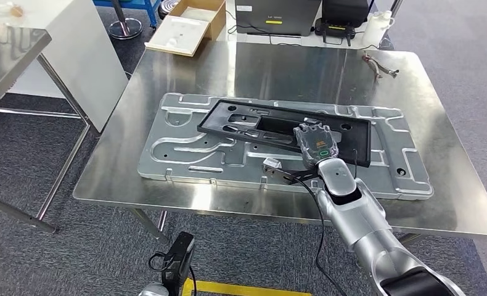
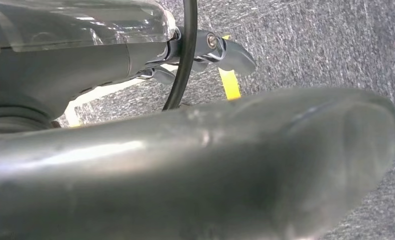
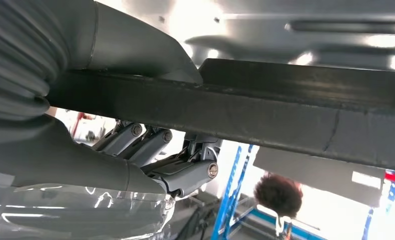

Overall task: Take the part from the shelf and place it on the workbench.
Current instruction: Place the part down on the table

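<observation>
The part, a long black frame (image 1: 355,140), is held slightly askew above a silver stamped plate (image 1: 179,148) on the steel workbench (image 1: 290,68). My right hand (image 1: 315,143) sits on the frame's near edge and holds it. In the right wrist view the frame's black bar (image 3: 285,110) runs between the thumb (image 3: 135,50) on the plate's side and the darker fingers (image 3: 185,175) on the other. My left hand (image 1: 175,258) hangs low beside the bench's front. The left wrist view has that hand (image 2: 135,65) over grey carpet, holding nothing.
Behind the workbench stand a cardboard box with a white tray (image 1: 188,28), a black case (image 1: 278,15) and a white bottle (image 1: 376,28). A cable bundle (image 1: 380,65) lies at the bench's far right. Another table (image 1: 7,49) stands left. A person's head (image 3: 278,192) shows beyond.
</observation>
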Controlling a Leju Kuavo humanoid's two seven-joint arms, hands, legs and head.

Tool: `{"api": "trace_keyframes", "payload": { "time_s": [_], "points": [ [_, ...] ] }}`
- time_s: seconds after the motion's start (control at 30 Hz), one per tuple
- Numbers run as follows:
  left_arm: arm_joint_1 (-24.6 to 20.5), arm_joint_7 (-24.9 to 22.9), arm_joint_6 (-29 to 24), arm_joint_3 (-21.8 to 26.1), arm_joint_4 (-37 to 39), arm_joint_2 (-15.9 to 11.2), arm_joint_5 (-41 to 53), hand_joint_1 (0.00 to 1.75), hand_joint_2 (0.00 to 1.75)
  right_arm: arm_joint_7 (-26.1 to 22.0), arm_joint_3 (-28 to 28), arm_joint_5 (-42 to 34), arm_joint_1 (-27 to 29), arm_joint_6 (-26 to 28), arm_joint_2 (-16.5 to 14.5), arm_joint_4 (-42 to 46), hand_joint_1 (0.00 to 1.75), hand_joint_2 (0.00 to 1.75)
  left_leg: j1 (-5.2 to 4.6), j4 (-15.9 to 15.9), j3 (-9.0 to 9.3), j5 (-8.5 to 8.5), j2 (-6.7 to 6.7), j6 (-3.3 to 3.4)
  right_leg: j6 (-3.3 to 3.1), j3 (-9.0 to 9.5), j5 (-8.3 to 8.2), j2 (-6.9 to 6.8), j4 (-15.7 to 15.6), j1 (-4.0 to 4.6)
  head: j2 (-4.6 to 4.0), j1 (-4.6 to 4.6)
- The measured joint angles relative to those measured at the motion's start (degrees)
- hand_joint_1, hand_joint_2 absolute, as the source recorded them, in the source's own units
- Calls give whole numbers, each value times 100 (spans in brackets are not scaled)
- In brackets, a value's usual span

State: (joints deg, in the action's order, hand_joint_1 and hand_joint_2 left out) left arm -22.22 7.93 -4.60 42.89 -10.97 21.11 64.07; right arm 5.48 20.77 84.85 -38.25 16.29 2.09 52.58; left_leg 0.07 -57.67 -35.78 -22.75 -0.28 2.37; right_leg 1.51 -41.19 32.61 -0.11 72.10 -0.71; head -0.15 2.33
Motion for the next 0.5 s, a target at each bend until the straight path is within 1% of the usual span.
{"api": "trace_keyframes", "payload": {
  "time_s": [0.03, 0.07, 0.1, 0.13, 0.17, 0.2, 0.23, 0.27, 0.33, 0.37, 0.4, 0.43, 0.47, 0.5],
  "points": [
    [10, -2, 3, -20, 0, 1, -11, 0, 0, 1, 9, -3, 1, 3, -3, -35, 175, 175, 3, -7, 1, -3, -1, -1, 26, -117, 22, 0, 204, -23, 0, 0],
    [19, -3, 3, -34, -1, 1, -22, 0, 0, 1, 16, -5, -3, 5, -3, -67, 175, 175, 8, -19, 1, -10, -3, -7, 51, -136, -65, -1, 202, -48, 0, 0],
    [25, -4, 3, -44, -1, 1, -32, 0, 0, 1, 25, -7, -14, 7, -3, -93, 175, 175, 16, -41, 1, -22, -5, -21, 72, -40, -246, -3, -20, -74, 0, 1],
    [28, -4, 3, -54, -2, 2, -39, 0, 0, 0, 34, -7, -30, 9, -4, -114, 175, 175, 24, -74, -2, -43, -8, -46, 93, 137, -461, -7, -395, -103, 0, 0],
    [24, -4, 3, -64, -4, 2, -42, 0, 0, -2, 44, -7, -53, 10, -5, -131, 175, 175, 18, -117, -18, -69, -10, -79, 103, 312, -604, -7, -760, -110, 0, 0],
    [20, -4, 3, -74, -6, 3, -44, 0, 0, -7, 55, -8, -71, 13, -8, -146, 175, 175, 11, -155, -36, -90, -12, -113, 85, 439, -690, -2, -1028, -112, 0, 2],
    [17, -5, 3, -83, -8, 3, -45, 0, 0, -11, 66, -8, -81, 16, -10, -160, 175, 175, 2, -181, -53, -103, -15, -146, 55, 502, -712, 3, -1172, -105, 0, 3],
    [17, -6, 3, -90, -10, 3, -45, 0, 0, -15, 76, -10, -87, 20, -11, -174, 175, 175, -7, -190, -65, -104, -16, -175, 11, 506, -692, 10, -1198, -88, 0, 4],
    [21, -6, 3, -107, -11, 3, -45, 0, 0, -18, 90, -12, -87, 23, -12, -195, 175, 175, 6, -200, -70, -111, -16, -230, -80, 504, -714, 4, -1211, -88, 0, 4],
    [22, -6, 3, -118, -12, 3, -45, 0, 0, -18, 97, -12, -93, 24, -12, -200, 175, 175, 13, -267, -95, -169, -14, -261, -123, 511, -724, -4, -1221, -93, 0, 4],
    [20, -6, 3, -130, -13, 3, -45, 0, 0, -18, 107, -11, -99, 24, -8, -203, 175, 175, 21, -439, -166, -291, -11, -290, -159, 518, -733, -15, -1234, -101, 0, 4],
    [21, -6, 3, -139, -13, 3, -45, 0, 0, -18, 116, -11, -103, 25, 2, -206, 175, 175, 30, -725, -287, -464, -8, -316, -185, 522, -738, -28, -1240, -103, 0, 4],
    [25, -6, 3, -144, -13, 3, -45, 0, 0, -19, 125, -11, -106, 25, 14, -211, 175, 175, 34, -1109, -455, -661, -6, -337, -200, 521, -739, -34, -1241, -99, 0, 4],
    [34, -6, 3, -145, -13, 3, -45, 0, 0, -19, 131, -11, -106, 25, 26, -219, 175, 175, 38, -1489, -625, -818, -6, -351, -205, 518, -739, -40, -1240, -94, 0, 3]
  ]
}}
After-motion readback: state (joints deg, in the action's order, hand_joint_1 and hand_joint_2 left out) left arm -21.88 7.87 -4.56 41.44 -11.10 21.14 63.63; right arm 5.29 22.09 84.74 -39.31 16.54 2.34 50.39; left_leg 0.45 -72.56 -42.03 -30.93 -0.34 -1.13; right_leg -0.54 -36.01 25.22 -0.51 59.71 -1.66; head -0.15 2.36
